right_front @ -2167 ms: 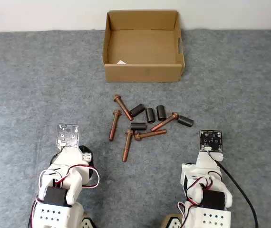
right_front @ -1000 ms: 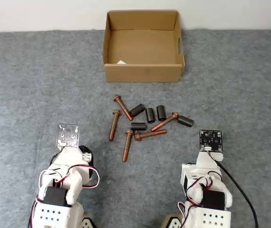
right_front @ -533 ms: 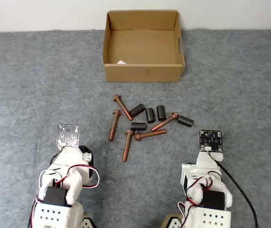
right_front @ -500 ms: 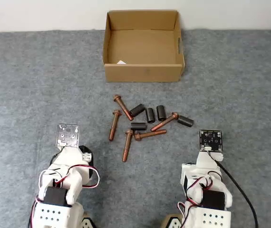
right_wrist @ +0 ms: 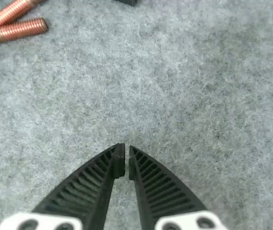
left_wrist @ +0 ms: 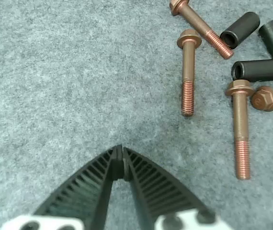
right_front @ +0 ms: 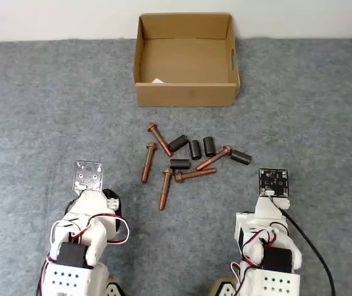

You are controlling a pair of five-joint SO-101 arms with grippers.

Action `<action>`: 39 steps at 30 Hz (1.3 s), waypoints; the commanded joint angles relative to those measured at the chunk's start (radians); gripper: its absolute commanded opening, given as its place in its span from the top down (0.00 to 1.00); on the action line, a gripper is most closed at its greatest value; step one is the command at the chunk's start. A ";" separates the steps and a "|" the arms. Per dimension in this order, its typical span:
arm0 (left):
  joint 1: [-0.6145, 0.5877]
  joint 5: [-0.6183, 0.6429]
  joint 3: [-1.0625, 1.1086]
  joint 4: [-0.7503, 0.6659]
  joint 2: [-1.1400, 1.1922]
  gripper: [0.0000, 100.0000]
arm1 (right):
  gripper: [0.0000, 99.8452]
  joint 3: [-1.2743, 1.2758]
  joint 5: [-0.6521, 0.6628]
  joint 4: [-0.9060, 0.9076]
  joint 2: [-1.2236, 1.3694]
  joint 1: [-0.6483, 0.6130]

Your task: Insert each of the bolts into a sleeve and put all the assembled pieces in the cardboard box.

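Parts: five bolts (right_front: 165, 189) and five sleeves (right_front: 194, 149) are scattered in one cluster on the surface (right_front: 40, 123), between the cardboard box (right_front: 185, 94) at the far side and the two arms. Nothing is mated yet, and no assembled piece is seen in the box. Left claw (left_wrist: 122, 155) is closed tip to tip with nothing held. Right claw (right_wrist: 125, 155) is closed to a hairline gap, also empty. Both are parked low over bare surface, short of the cluster. Key relation: the nearest bolt (right_front: 147, 162) lies ahead of the left claw and offset toward the centre, with its long axis running roughly away from that arm, threaded end nearest and head farthest. Left arm is judged the closer one for it. The end sleeve (right_front: 241, 157) lies ahead of the right claw, toward the centre, axis roughly crosswise. A bolt-left, sleeve-right pickup is suggested. Claws would have to be opened first and the shank gripped across its axis.
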 commanded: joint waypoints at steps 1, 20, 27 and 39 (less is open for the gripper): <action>-0.006 -0.009 -0.005 -0.029 -0.009 0.99 | 0.99 -0.009 0.094 -0.033 -0.010 0.016; -0.006 -0.009 -0.005 -0.029 -0.009 0.99 | 0.99 -0.723 0.345 -0.045 0.691 0.039; -0.006 -0.009 -0.005 -0.029 -0.009 0.99 | 0.94 -1.002 0.637 -0.036 1.113 0.022; -0.006 -0.009 -0.005 -0.029 -0.009 0.99 | 0.88 -1.307 0.698 -0.035 1.618 -0.064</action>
